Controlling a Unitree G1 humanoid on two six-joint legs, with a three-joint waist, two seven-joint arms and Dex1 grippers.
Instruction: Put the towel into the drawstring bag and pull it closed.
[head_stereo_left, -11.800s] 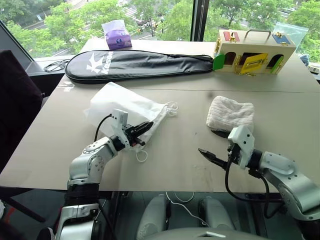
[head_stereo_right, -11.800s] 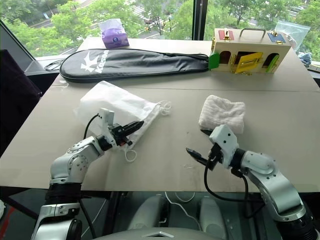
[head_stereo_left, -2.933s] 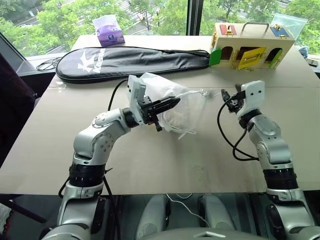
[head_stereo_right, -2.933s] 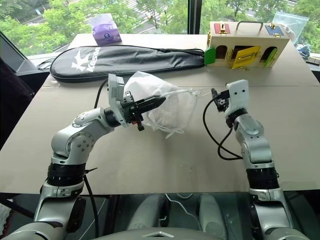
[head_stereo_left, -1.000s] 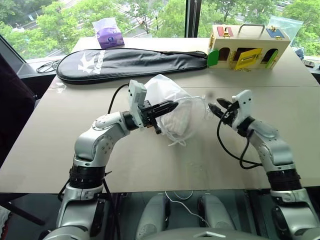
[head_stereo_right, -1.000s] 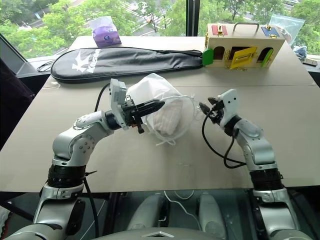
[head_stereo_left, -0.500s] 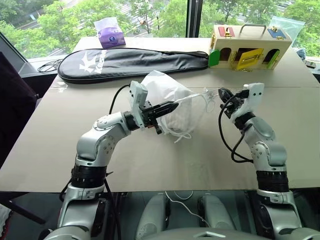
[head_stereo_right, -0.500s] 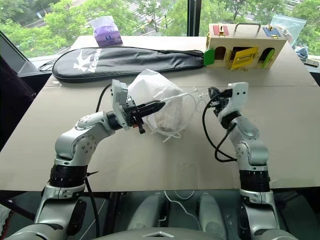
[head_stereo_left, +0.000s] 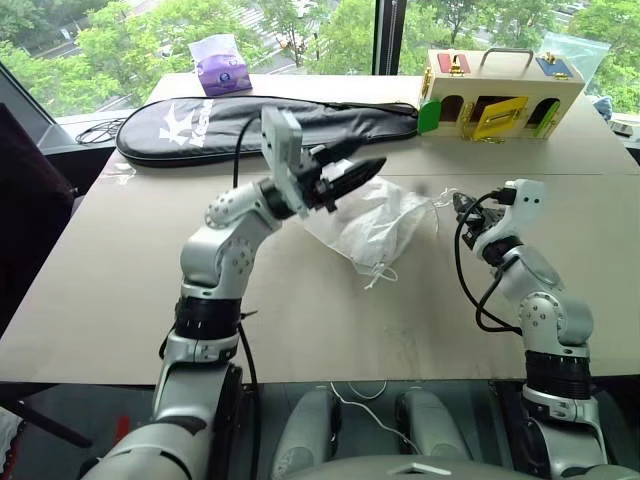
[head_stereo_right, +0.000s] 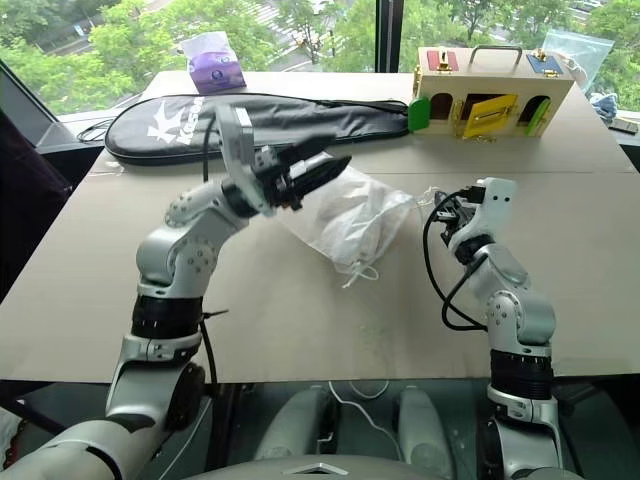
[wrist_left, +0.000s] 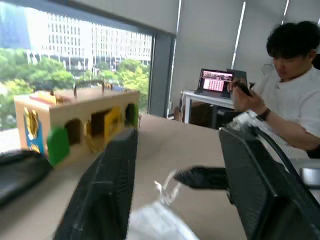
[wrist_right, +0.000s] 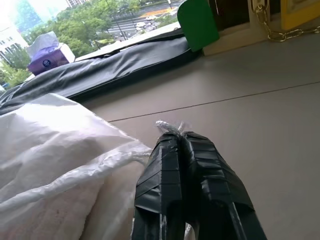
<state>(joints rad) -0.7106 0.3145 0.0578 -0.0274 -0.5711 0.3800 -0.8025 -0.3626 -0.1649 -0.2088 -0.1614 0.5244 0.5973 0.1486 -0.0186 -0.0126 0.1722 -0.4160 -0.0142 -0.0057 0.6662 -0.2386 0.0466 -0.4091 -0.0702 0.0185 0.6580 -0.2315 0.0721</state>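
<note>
Drawstring bag (head_stereo_left: 375, 222): limp, light, towel inside; take its cords.
Left gripper (head_stereo_left: 362, 165): released, raised.
Right gripper (wrist_right: 183, 136): clenched on cord.

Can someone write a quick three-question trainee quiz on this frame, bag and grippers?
1. True or false: the left gripper is clamped on the drawstring bag.
2. What do the right gripper's fingers pinch? A) a white cord at the bag's mouth B) the purple tissue pack C) the black racket case
3. Fill in: the towel lies ____ the bag.

Key:
1. False: its fingers stand apart, raised above the bag, with nothing between them.
2. A: the tips are shut on the cord.
3. Inside: its ribbed cloth shows through the thin fabric.
</note>
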